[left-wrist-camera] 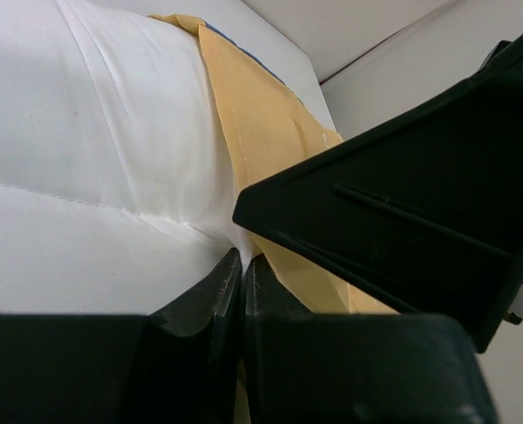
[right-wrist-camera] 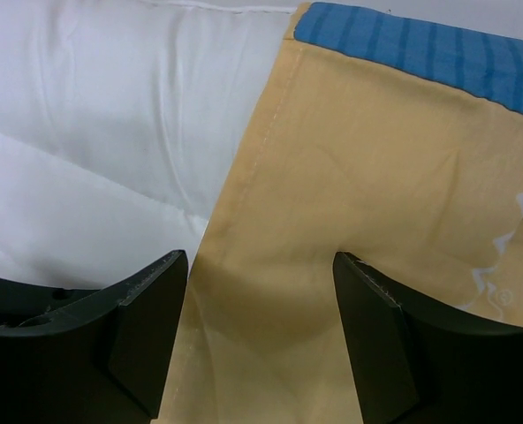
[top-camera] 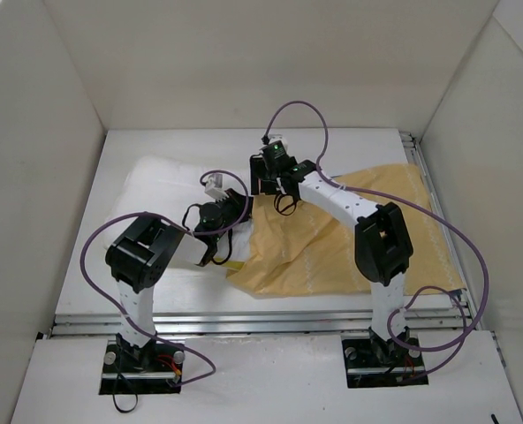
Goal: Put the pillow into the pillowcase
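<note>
The white quilted pillow (top-camera: 160, 190) lies on the left of the table, and its right end meets the yellow-orange pillowcase (top-camera: 332, 247) spread to the right. My left gripper (left-wrist-camera: 241, 258) is shut, pinching the pillowcase's hemmed edge (left-wrist-camera: 261, 124) right where it meets the pillow. My right gripper (right-wrist-camera: 260, 265) hovers open just over the pillowcase (right-wrist-camera: 359, 177), one finger near its hem, with nothing between the fingers (right-wrist-camera: 147, 327). A blue striped band (right-wrist-camera: 420, 53) shows at the far end of the case. From above, both grippers (top-camera: 242, 205) (top-camera: 266, 185) meet at the seam.
White walls (top-camera: 41, 159) box in the table on the left, back and right. An aluminium rail (top-camera: 261, 320) runs along the near edge. Purple cables (top-camera: 473, 265) loop off both arms. The right arm's black body (left-wrist-camera: 403, 212) looms close beside the left gripper.
</note>
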Motion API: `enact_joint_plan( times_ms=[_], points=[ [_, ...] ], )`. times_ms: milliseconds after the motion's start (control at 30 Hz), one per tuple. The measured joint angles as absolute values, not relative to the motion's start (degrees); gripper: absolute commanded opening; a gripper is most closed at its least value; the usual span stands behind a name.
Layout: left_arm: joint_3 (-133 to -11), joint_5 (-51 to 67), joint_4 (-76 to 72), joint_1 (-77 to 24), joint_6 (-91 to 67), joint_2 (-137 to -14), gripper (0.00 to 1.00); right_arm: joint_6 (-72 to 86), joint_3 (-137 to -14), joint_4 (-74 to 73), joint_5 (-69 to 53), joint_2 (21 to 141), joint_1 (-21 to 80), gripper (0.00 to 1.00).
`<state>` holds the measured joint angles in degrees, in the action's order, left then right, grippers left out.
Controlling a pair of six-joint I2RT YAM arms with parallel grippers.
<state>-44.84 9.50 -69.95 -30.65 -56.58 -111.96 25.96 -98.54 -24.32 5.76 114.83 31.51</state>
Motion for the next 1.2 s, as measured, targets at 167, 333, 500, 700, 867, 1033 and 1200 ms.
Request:
enact_joint_plan(
  times_ms=[167, 333, 500, 700, 867, 1033, 1200],
  points=[
    [-44.75, 9.32, -70.39, -30.72, -56.12, -112.07, 0.0, 26.2, -98.63, -24.34, 5.78, 114.83, 31.88, 0.63],
    [-44.75, 9.32, -71.07, -30.72, -55.83, -112.49, 0.0, 26.2, -99.53, -24.34, 5.87, 115.7, 31.88, 0.41],
    [-44.75, 9.3, -71.02, -30.76, -55.29, -112.49, 0.0, 26.59, -99.92, -24.29, 6.63, 117.34, 31.88, 0.19],
    [-44.75, 9.08, -70.98, -30.81, -54.7, -112.51, 0.0, 26.39, -100.16, -23.99, 6.98, 117.93, 31.9, 0.0],
    [-44.75, 9.02, -71.0, -30.81, -54.61, -112.57, 0.0, 26.04, -100.25, -24.21, 6.98, 117.34, 32.34, 0.0],
    [-44.75, 8.71, -71.13, -31.05, -54.48, -112.68, 0.0, 25.54, -100.55, -24.93, 5.54, 114.19, 32.34, 0.0],
    [-44.77, 8.71, -71.44, -31.09, -54.37, -112.81, 0.0, 25.47, -102.32, -24.95, 1.78, 111.2, 33.01, 0.0]
  ],
)
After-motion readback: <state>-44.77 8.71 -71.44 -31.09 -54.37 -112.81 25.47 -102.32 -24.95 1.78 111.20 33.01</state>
